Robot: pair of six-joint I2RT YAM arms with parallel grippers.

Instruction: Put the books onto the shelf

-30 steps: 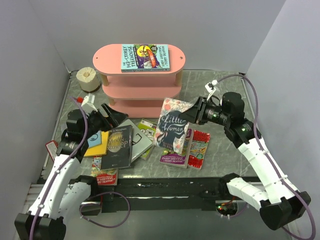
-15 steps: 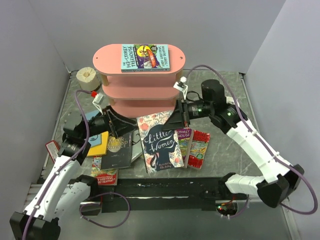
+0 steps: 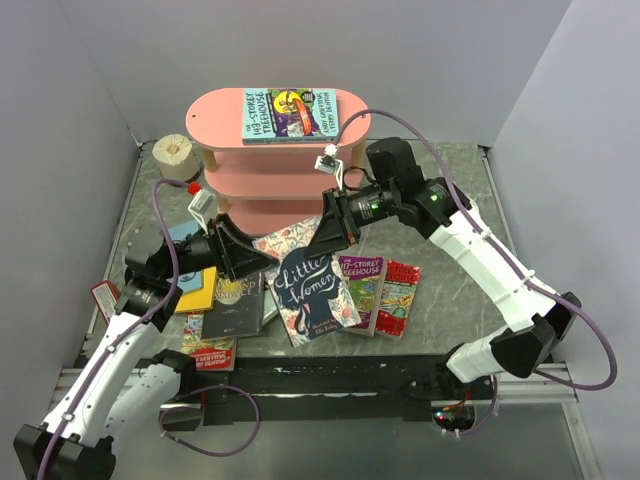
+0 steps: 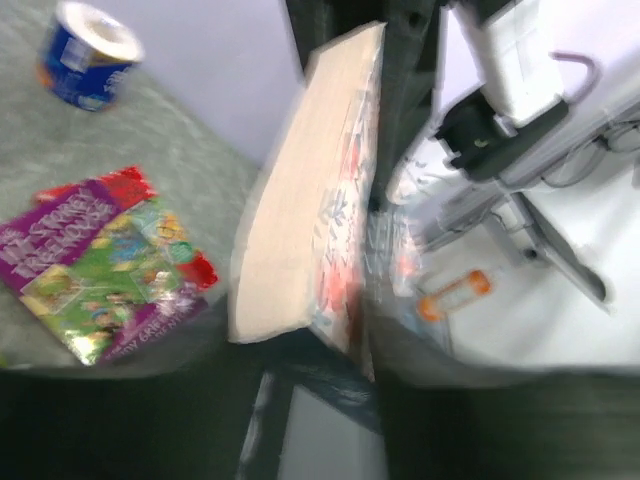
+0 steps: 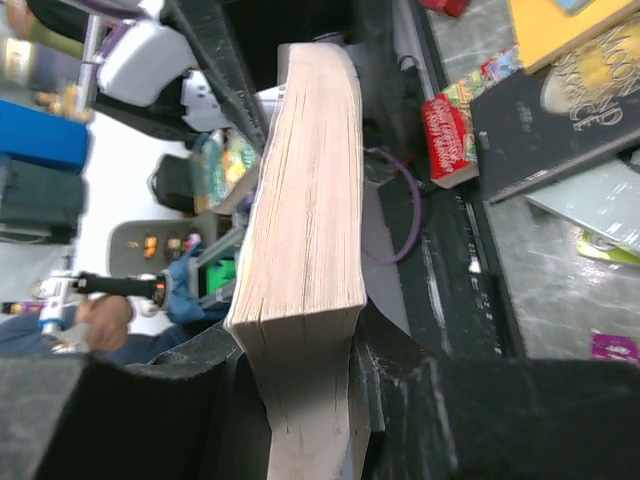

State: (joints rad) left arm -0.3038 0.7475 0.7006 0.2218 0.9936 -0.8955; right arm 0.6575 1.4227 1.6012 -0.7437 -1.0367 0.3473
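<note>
A thick floral "Little Women" book (image 3: 312,285) hangs tilted in front of the pink shelf (image 3: 225,110). My right gripper (image 3: 330,228) is shut on its upper right corner; in the right wrist view its page edge (image 5: 310,180) runs up from between the fingers of this gripper (image 5: 310,400). My left gripper (image 3: 243,262) is at the book's left edge. The left wrist view is blurred: the book (image 4: 290,220) stands just in front of the left gripper (image 4: 325,360), its grip unclear. One teal book (image 3: 290,115) lies on the shelf's top board.
More books lie on the table: a purple treehouse book (image 3: 362,292), a red one (image 3: 400,297), a black one (image 3: 235,300), a yellow one (image 3: 195,290) and one at the front edge (image 3: 208,352). A paper roll (image 3: 178,158) stands left of the shelf.
The right arm swung left, carrying the Little Women book across the shelf front. The left gripper moved right to the book's left edge and its jaws narrowed.
</note>
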